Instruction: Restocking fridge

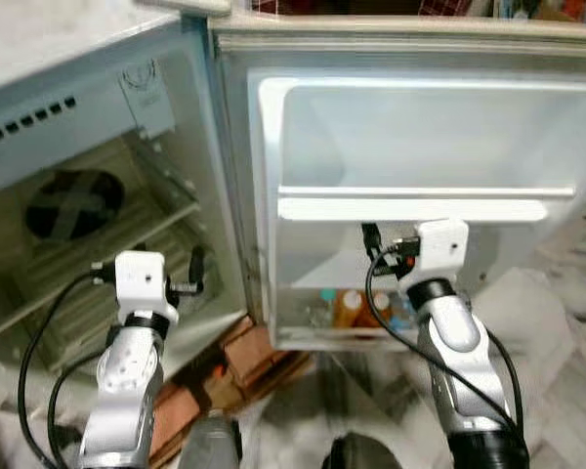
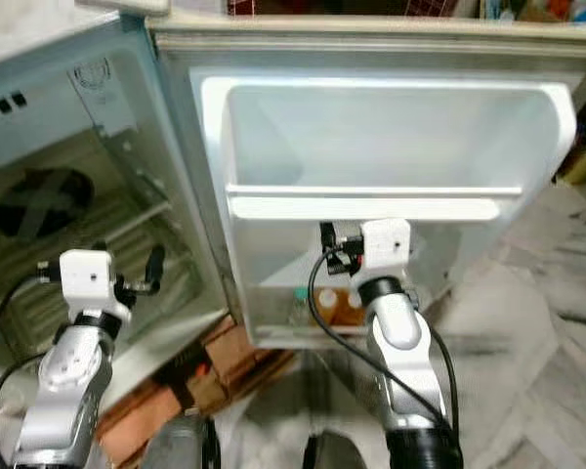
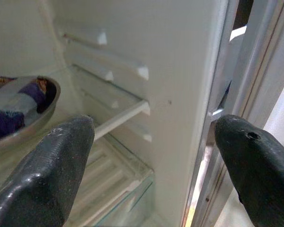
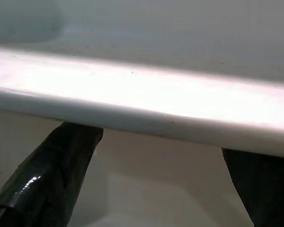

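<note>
Open fridge door (image 1: 410,147) spans the upper right; bottles (image 1: 350,309) are already stocked in its lower rack. Right claw (image 4: 161,179) and left claw (image 3: 154,156) are spread, empty. Further restocking is judged outstanding.

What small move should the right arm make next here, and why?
Probably ease the right pincer back from the white door-shelf rail. Its open fingers sit under that rail and hold nothing, while orange bottles already stand in the lower door bin. The left pincer hangs open inside the fridge.
</note>
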